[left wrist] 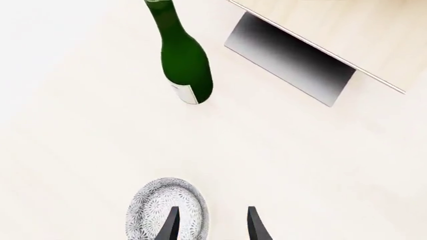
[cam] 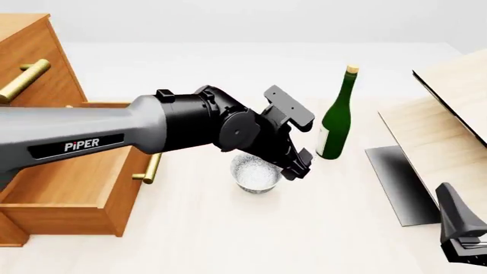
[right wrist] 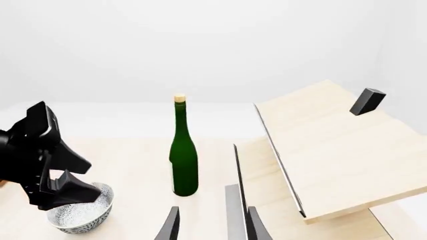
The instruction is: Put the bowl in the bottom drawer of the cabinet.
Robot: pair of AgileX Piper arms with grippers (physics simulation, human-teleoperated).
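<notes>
The white speckled bowl [cam: 255, 174] [left wrist: 163, 207] [right wrist: 80, 214] stands upright on the table, just right of the cabinet's [cam: 34, 57] bottom drawer [cam: 68, 185], which is pulled out, with its brass handle [cam: 152, 167] facing the bowl. My left gripper [cam: 297, 165] [left wrist: 213, 227] is open and low at the bowl's right side. One fingertip [left wrist: 172, 224] shows over the bowl's inside and the other lies outside the rim. My right gripper [right wrist: 212, 227] [cam: 459, 225] is open, holds nothing, and sits at the near right, far from the bowl.
A tall green bottle [cam: 335, 117] [left wrist: 183, 55] [right wrist: 183, 155] stands just behind and right of the bowl. A pale wood panel structure [cam: 441, 128] with a dark grey plate [cam: 396, 182] fills the right side. An upper drawer handle [cam: 23, 80] juts out at the far left.
</notes>
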